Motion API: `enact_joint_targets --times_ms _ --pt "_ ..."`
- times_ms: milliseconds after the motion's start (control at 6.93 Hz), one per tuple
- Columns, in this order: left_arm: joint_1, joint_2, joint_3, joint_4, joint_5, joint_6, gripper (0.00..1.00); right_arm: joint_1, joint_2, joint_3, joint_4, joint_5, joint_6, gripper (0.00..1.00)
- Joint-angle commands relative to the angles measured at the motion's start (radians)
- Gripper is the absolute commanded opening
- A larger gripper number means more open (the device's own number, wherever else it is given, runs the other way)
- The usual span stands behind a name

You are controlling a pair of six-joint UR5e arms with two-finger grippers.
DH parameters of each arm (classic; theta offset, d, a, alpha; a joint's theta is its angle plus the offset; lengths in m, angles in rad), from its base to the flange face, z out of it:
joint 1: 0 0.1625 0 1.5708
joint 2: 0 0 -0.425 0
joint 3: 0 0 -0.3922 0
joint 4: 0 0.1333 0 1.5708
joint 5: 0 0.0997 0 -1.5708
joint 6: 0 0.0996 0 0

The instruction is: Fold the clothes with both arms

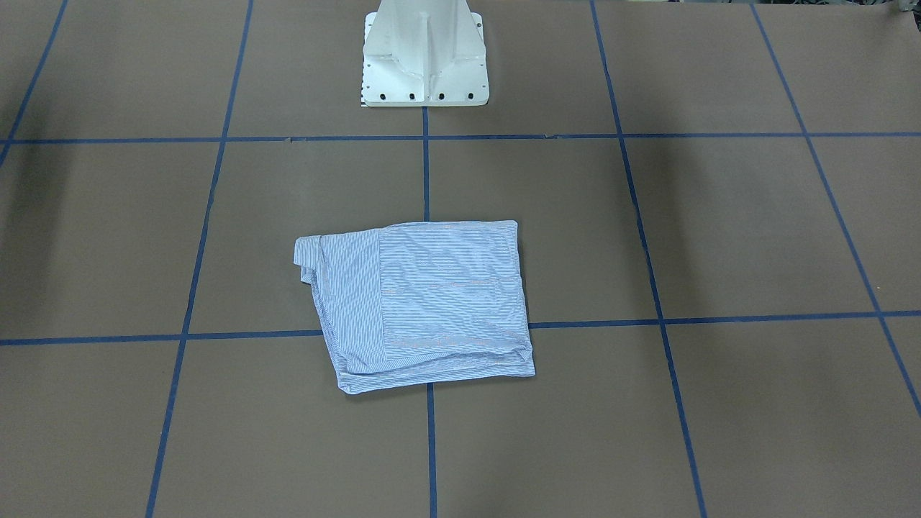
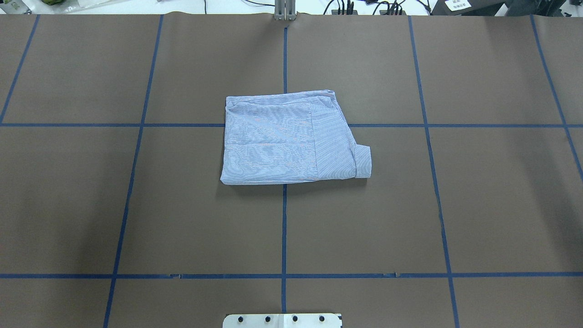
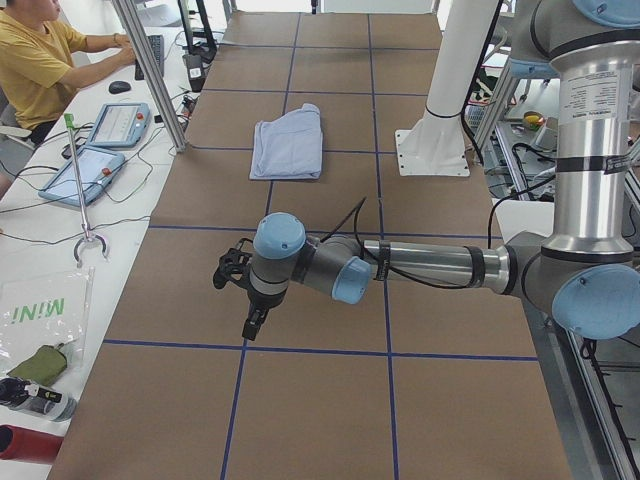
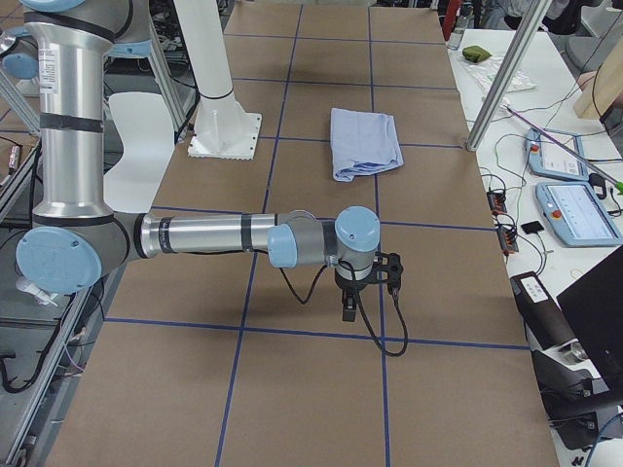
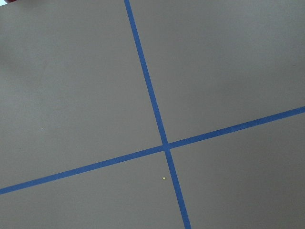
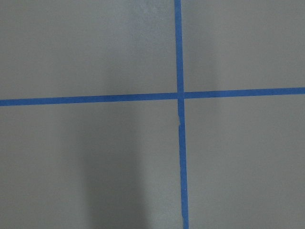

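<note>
Brown paper covers the bench, ruled into squares by blue tape. Much is cut off. In the overhead and front-facing views neither arm appears, and the white pedestal is cropped at the frame edge. Both wrist views show only brown paper and a tape crossing, with no fingers in frame.

The left tool appears only in the left side view, lower centre, pointing down at the bench on the near left arm. The right tool appears only in the right side view, on the near right arm. From these angles I cannot tell whether either tool's fingers are apart or together. Both are well apart from the garment.

The shirt lies folded into a flat, roughly rectangular packet at the centre of the overhead frame, over a tape crossing. It is light blue with fine white stripes. A smooth panel lies on top, and a narrower layer shows along the right side in the overhead view. A cuff-like end sticks out at its lower right corner. Collar and buttons cannot be made out.

Only the left side view shows a person in a yellow top, upper left, at a side desk.
</note>
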Motion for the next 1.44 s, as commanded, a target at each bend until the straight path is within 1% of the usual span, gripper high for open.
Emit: enact_joint_targets --times_ms 0,1010,1298 --pt "0.0 0.0 0.002 0.0 0.0 0.0 1.0 0.001 -0.001 -0.001 0.0 0.0 0.0 1.0" --pt "0.002 0.0 0.002 0.0 0.0 0.0 1.0 -0.001 -0.003 -0.003 0.0 0.003 0.002 1.0" --pt "0.002 0.0 0.002 0.0 0.002 0.0 1.0 0.001 -0.003 -0.011 -0.001 0.066 0.002 1.0"
